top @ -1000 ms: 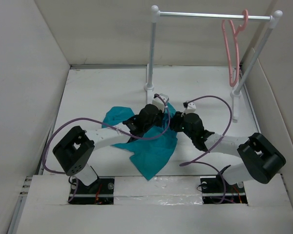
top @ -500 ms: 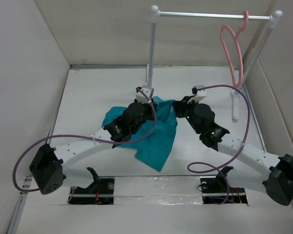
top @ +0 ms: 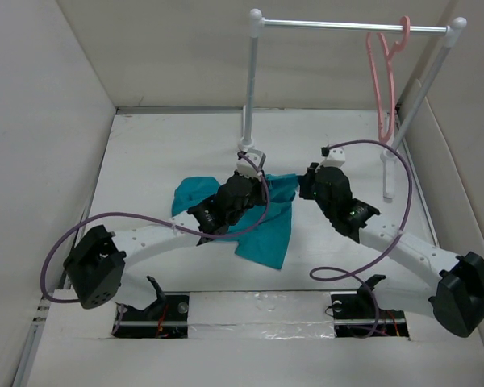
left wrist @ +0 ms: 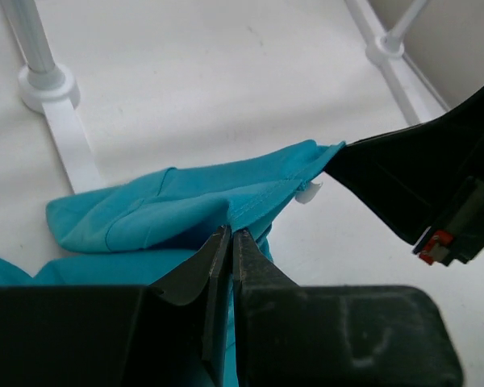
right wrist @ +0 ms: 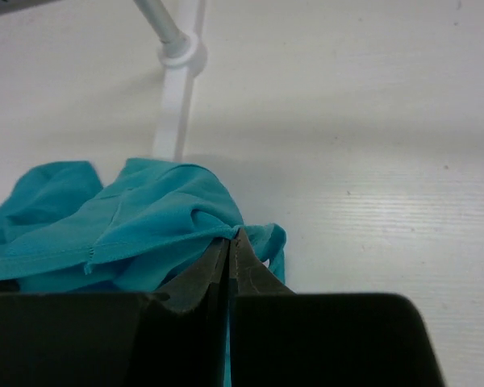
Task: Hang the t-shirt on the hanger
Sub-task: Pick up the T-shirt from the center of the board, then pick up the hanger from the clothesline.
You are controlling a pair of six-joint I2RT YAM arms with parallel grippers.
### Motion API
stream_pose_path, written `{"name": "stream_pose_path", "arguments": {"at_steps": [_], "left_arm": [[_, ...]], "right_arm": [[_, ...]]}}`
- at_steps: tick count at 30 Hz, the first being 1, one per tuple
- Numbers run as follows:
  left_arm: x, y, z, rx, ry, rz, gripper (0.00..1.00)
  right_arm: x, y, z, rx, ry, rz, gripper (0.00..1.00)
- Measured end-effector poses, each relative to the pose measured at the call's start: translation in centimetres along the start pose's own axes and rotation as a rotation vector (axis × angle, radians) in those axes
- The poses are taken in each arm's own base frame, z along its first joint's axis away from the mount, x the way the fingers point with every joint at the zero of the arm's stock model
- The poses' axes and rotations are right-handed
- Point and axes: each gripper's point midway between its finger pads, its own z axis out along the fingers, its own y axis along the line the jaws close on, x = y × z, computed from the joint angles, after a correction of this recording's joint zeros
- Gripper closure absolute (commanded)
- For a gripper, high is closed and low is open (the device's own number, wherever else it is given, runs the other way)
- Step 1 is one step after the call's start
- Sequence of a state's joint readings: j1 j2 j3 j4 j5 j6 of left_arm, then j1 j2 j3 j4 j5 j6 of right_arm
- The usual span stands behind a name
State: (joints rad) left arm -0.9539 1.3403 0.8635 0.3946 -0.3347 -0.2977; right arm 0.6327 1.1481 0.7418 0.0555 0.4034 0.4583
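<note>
Pinching the t-shirt (top: 268, 230) at its upper edge, both grippers have their jaws pressed together on the cloth. In your left wrist view, the left gripper (left wrist: 230, 235) clamps a fold of the teal fabric. In your right wrist view, the right gripper (right wrist: 229, 236) clamps a hem at the shirt's right corner. Note that the shirt is spread between the two grippers near the middle of the desk (top: 157, 153), with its lower part trailing toward the near edge. You will find the hanger (top: 385, 81) hooked on the silver rail (top: 347, 26) at the far right, well apart from the shirt.
</note>
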Motion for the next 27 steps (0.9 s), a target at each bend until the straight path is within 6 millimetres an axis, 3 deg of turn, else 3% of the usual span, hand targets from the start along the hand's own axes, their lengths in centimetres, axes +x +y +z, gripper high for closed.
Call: {"name": "stream_pose_path", "arguments": {"at_steps": [1, 2, 5, 6, 10, 11, 12, 13, 14, 19, 22, 24, 25, 26, 27], "left_arm": [[0.8, 0.0, 0.4, -0.001, 0.018, 0.004, 1.00], [1.5, 0.0, 0.7, -0.001, 0.032, 0.007, 1.00], [2.3, -0.1, 1.2, 0.005, 0.049, 0.009, 1.00], [2.2, -0.2, 1.2, 0.009, 0.047, 0.008, 1.00], [1.7, -0.7, 1.3, 0.031, 0.031, 0.000, 1.00], [1.7, -0.8, 1.3, 0.037, 0.028, -0.001, 1.00], [1.6, -0.9, 1.4, 0.042, 0.025, -0.002, 1.00], [1.6, -1.0, 1.4, 0.048, 0.025, -0.001, 1.00], [1.7, -1.1, 1.4, 0.054, 0.026, 0.001, 1.00], [1.7, -1.6, 1.3, 0.085, 0.027, 0.003, 1.00], [2.2, -1.8, 1.2, 0.103, 0.035, 0.004, 1.00], [2.9, -1.6, 1.0, 0.109, 0.050, 0.010, 1.00], [3.3, -1.6, 0.9, 0.112, 0.058, 0.014, 1.00], [3.5, -1.5, 0.8, 0.113, 0.063, 0.016, 1.00], [3.6, -1.5, 0.7, 0.116, 0.066, 0.018, 1.00]], "right_arm": [[0.4, -0.4, 0.0, 0.015, 0.015, -0.002, 0.87], [0.6, -0.6, 0.0, 0.022, 0.026, -0.005, 0.72], [0.9, -1.2, -0.5, 0.036, 0.048, -0.017, 0.44], [0.9, -1.3, -0.7, 0.035, 0.053, -0.023, 0.40], [-0.9, -0.6, -2.6, -0.021, 0.048, -0.042, 0.37], [-2.0, 0.0, -3.3, -0.055, 0.029, -0.042, 0.51], [-3.3, 0.6, -4.1, -0.088, 0.002, -0.043, 0.68], [-4.6, 1.3, -4.9, -0.122, -0.024, -0.046, 0.95], [-6.2, 2.0, -5.7, -0.150, -0.052, -0.050, 1.00], [-17.7, 4.8, -10.0, -0.206, -0.282, -0.035, 1.00], [-25.3, 4.5, -12.3, -0.140, -0.447, -0.019, 1.00], [-28.8, 3.2, -13.1, -0.064, -0.524, -0.009, 0.97], [-30.3, 2.6, -13.3, -0.029, -0.555, -0.003, 0.92], [-31.4, 1.9, -13.3, 0.012, -0.576, 0.001, 0.70], [-32.3, 1.1, -13.2, 0.049, -0.591, 0.007, 0.55]]}}
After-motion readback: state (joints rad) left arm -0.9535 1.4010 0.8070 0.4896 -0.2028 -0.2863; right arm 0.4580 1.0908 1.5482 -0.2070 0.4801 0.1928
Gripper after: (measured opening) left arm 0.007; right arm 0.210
